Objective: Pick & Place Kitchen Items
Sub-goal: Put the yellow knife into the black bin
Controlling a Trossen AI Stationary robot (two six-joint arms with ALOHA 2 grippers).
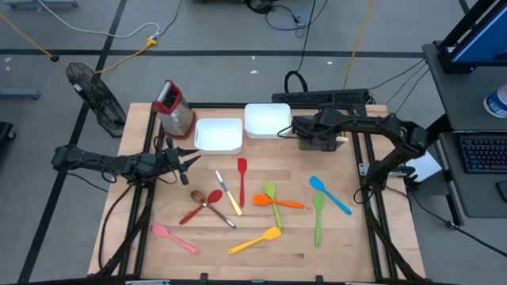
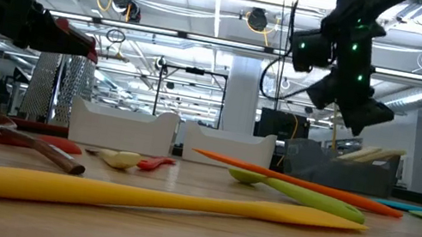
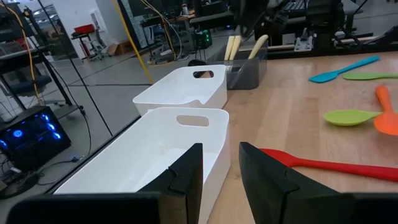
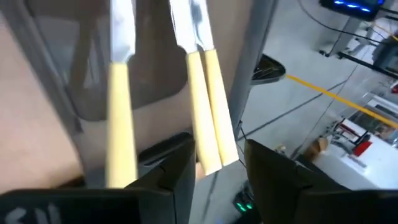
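A wooden table (image 1: 333,245) stands in a workshop with cables on the grey floor. Two white trays (image 1: 219,134) sit at its far edge, a dark tray (image 1: 321,142) to their right, and a red-topped box (image 1: 174,107) to their left. The right gripper (image 1: 305,133) hangs over the dark tray, its fingers spread, nothing between them; three pale-handled knives (image 4: 202,106) lie in that tray just below it. The left gripper (image 1: 190,161) hovers low beside the nearer white tray, jaws slightly apart and holding nothing. Loose on the table lie a red spatula (image 1: 242,178), another knife (image 1: 230,194), a brown spoon (image 1: 198,195), a red spoon (image 1: 202,206), a pink spatula (image 1: 174,237), a yellow spatula (image 1: 255,240), an orange spatula (image 1: 277,201), two green spoons (image 1: 318,218) and a blue spatula (image 1: 329,194).
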